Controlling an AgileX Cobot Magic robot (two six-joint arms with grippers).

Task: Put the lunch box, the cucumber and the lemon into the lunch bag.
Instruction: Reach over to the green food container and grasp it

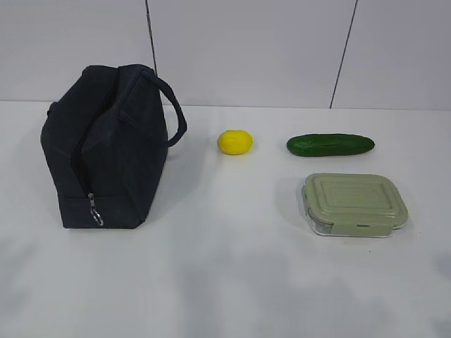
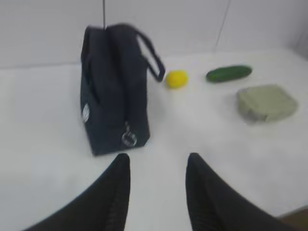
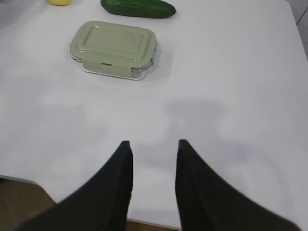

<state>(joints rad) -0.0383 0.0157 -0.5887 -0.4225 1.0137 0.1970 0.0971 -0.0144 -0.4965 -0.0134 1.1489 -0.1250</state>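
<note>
Both grippers are hanging well above the near edge of the white table (image 1: 225, 282), outside the exterior view and seen only from their own wrist cameras. Left gripper (image 2: 158, 161) is showing its jaws partly open with nothing between them; right gripper (image 3: 153, 147) is showing a narrower gap, likewise holding nothing.

Moving outward from the right gripper, the lunch box (image 3: 114, 49) is lying flat ahead and somewhat to the left of the jaws, well apart from them, with its sage-green lid clipped on and its long axis running across the view. Just beyond it, the cucumber (image 1: 330, 144) is lying with its long axis parallel to that of the box, near it but not touching. Judged from these positions, the right arm is the nearer one for both.

Farther left, the lemon (image 1: 235, 141) is sitting alone between the cucumber and the lunch bag (image 1: 106, 148), touching neither.

From the left gripper, the lunch bag is standing upright ahead and slightly left of the jaws, its narrow end facing them. A zipper with a metal ring pull (image 2: 128, 139) is hanging at the bottom of that end. Whether the top is open cannot be told; no lining is showing. All three items are lying outside the bag.
</note>
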